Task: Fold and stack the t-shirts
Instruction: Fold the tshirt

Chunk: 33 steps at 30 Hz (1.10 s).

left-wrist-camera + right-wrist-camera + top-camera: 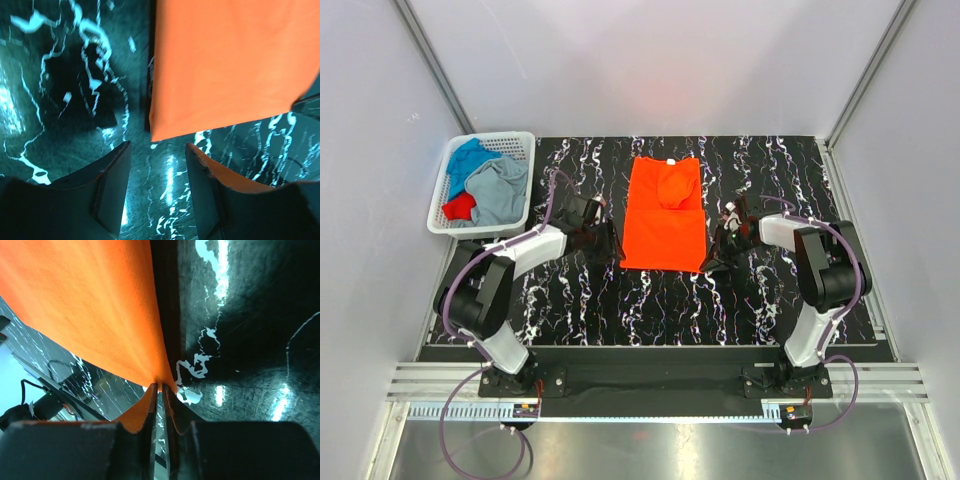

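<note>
- Black tabletop [570,300] veined with white, boxed in by pale grey walls, with two robot arms fixed at its near edge
- On the left arm, the left pincer [157,147] has its two dark fingers well apart; nothing is between them, and bare tabletop shows through the gap
- Just beyond its tips lies the near left corner of the orange t-shirt [225,65]
- On the right arm, the right pincer [161,386] has its fingers nearly together, with only a thin slit between them
- At its tips the shirt's near right corner comes to a point; the cloth is gripped
- Between the two pincers, the orange t-shirt lies mid-table, folded into a long rectangle running away from the arms, with a rounded bunch of its own cloth on the far half
- At the far left corner, well apart from it, a white lattice basket [440,215] holds a blue t-shirt [470,158], a grey t-shirt [500,190] and a red t-shirt [460,207] in a loose heap
</note>
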Tool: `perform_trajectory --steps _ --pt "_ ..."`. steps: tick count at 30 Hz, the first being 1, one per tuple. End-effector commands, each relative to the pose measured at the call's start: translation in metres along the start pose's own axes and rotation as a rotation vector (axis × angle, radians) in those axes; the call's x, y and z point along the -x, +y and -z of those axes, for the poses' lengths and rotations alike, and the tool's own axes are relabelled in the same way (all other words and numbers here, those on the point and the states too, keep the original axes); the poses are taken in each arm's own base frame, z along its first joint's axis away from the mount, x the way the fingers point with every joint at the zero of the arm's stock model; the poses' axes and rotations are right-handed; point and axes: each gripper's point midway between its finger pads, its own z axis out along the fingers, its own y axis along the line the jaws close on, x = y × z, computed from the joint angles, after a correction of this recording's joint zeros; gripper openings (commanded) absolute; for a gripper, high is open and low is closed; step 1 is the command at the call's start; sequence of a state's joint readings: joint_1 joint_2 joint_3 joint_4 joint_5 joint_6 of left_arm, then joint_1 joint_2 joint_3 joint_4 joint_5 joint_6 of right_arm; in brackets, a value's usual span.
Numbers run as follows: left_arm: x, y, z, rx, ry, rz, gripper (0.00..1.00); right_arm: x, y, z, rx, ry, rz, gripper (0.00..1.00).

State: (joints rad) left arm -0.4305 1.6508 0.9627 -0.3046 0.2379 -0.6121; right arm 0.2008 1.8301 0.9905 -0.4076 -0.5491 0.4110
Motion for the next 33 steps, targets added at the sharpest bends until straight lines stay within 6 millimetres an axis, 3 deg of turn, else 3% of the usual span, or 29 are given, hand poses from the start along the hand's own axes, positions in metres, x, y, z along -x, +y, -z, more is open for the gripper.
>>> perform_trajectory --steps 1,6,10,16,26,33 --pt "0.004 0.003 0.000 0.018 -0.028 0.018 0.52 0.001 -0.022 -0.004 -0.089 -0.024 0.000 0.15" --pt "0.005 0.009 0.003 0.052 -0.036 0.009 0.52 0.005 -0.010 0.025 -0.111 -0.069 0.055 0.20" --pt "0.002 0.016 0.002 0.067 -0.019 -0.011 0.54 0.009 0.004 0.045 -0.114 -0.106 0.057 0.37" --pt "-0.009 0.000 0.002 -0.077 -0.005 -0.054 0.58 0.008 0.001 0.058 -0.154 -0.165 0.011 0.47" --pt "-0.026 -0.009 -0.008 -0.179 0.039 -0.009 0.58 0.001 -0.012 0.040 -0.164 -0.157 -0.091 0.59" --pt "-0.047 0.005 -0.019 -0.118 0.117 0.007 0.56 -0.012 -0.021 0.021 -0.124 -0.153 -0.179 0.61"
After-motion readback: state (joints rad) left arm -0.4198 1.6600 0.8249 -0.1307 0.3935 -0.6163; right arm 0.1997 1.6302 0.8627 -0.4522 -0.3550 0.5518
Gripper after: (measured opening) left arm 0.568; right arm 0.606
